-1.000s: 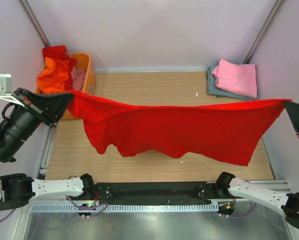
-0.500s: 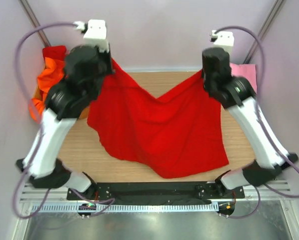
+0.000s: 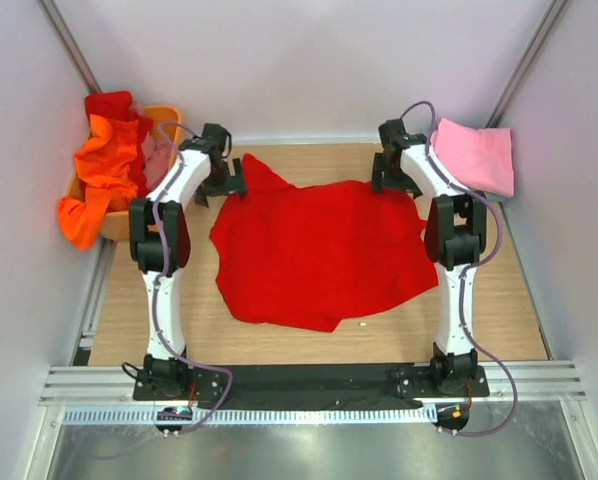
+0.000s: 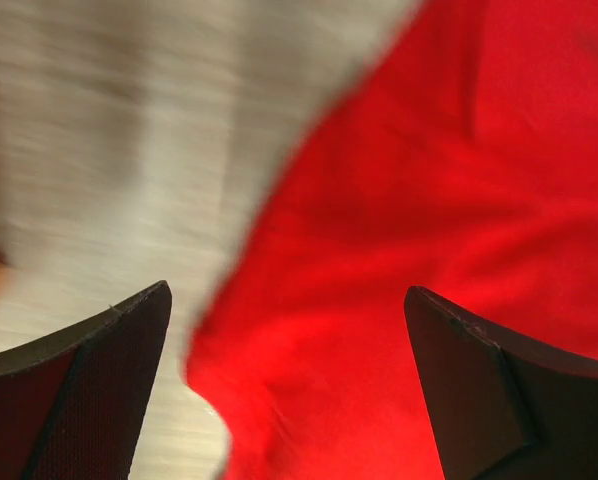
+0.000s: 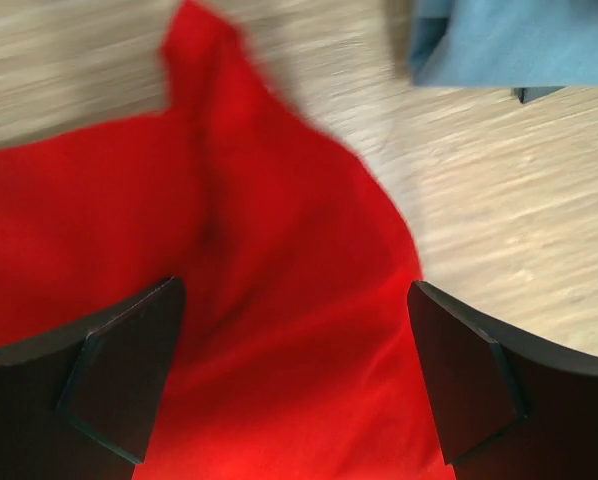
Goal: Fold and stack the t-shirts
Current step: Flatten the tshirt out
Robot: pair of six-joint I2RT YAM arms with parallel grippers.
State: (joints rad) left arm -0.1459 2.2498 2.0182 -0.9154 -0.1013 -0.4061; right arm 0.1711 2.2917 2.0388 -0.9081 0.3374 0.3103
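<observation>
The large red t-shirt (image 3: 314,250) lies spread and rumpled on the wooden table (image 3: 479,300). My left gripper (image 3: 224,182) hovers open over its far left corner. In the left wrist view the red cloth (image 4: 399,230) lies under the gap between the wide-apart fingers (image 4: 89,400) of that gripper (image 4: 289,380). My right gripper (image 3: 389,172) is open over the far right corner, with red cloth (image 5: 229,260) below this gripper (image 5: 299,370). A folded pink t-shirt (image 3: 474,155) rests at the back right on a grey-blue one (image 5: 509,40). An orange t-shirt (image 3: 104,165) hangs from the basket.
An orange plastic basket (image 3: 176,122) stands at the back left corner, holding the orange shirt, a red one (image 3: 109,103) and a pink one (image 3: 157,155). White walls close in the back and sides. Both arms reach from the near edge to the far side.
The red t-shirt was held stretched in the air between both grippers, then carried to the far side. Now it lies on the table and both grippers have opened and let it go.
</observation>
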